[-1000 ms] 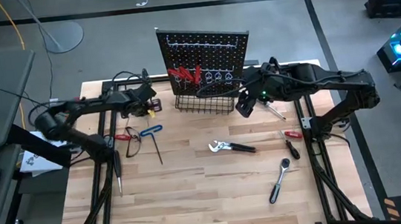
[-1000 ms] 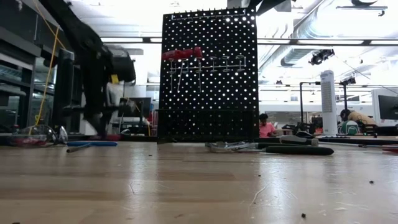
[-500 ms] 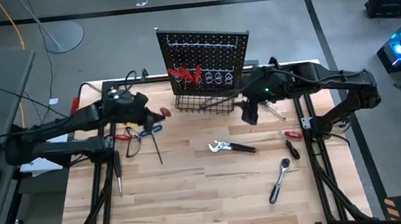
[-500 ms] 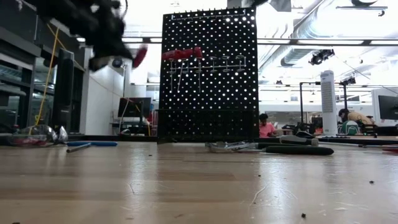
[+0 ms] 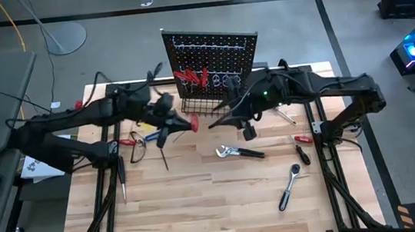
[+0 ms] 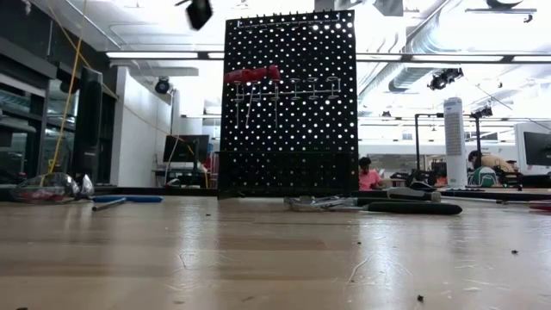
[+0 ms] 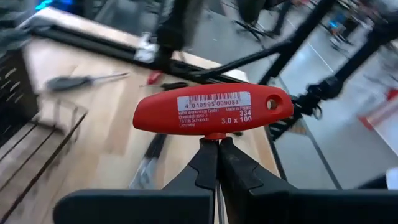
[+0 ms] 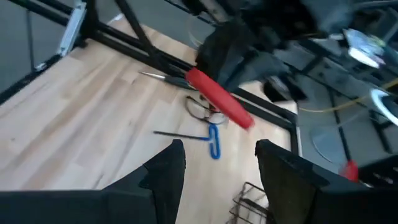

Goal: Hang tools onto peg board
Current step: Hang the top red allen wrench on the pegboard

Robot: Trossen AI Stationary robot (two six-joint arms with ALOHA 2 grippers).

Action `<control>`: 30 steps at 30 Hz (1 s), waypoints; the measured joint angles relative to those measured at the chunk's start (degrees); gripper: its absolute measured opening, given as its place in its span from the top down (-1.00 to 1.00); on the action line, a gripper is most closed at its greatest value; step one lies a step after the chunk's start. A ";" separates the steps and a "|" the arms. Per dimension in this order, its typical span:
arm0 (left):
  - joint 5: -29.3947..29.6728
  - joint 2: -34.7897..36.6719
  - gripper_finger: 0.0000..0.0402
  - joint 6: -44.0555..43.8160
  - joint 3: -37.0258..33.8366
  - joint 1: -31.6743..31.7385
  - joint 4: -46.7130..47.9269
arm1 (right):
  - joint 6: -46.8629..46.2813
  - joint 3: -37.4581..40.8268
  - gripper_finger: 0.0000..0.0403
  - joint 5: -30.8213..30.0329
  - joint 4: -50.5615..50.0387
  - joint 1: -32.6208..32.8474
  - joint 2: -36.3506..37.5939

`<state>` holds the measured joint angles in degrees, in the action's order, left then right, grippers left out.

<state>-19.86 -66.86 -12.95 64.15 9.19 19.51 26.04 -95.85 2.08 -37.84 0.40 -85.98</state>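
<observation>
Red plastic, black steel, pale wood

A glossy red plastic T-handle point(image 7: 212, 113) bears a white paper label; the peg board point(image 5: 212, 60) is matt black perforated metal, the table point(image 5: 200, 194) smooth light wood.

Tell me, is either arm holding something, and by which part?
The left gripper holds a red-handled T-key by its shaft, just under the handle. The right gripper holds nothing.

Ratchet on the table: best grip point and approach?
Take the ratchet at mid-handle, coming straight down from above. It lies flat on the table, slanted, with bare wood on both sides, so the fingers should probably close across the slim handle rather than the wider head. The right gripper, open, is the nearer one.
</observation>
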 joint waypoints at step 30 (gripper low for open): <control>-11.99 -16.30 1.00 6.77 15.13 0.02 -0.79 | 7.07 0.00 0.54 -3.25 -0.35 3.77 -3.66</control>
<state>-31.84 -83.15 -6.18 79.29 9.21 18.72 33.11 -95.85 -1.18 -38.20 4.18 -89.64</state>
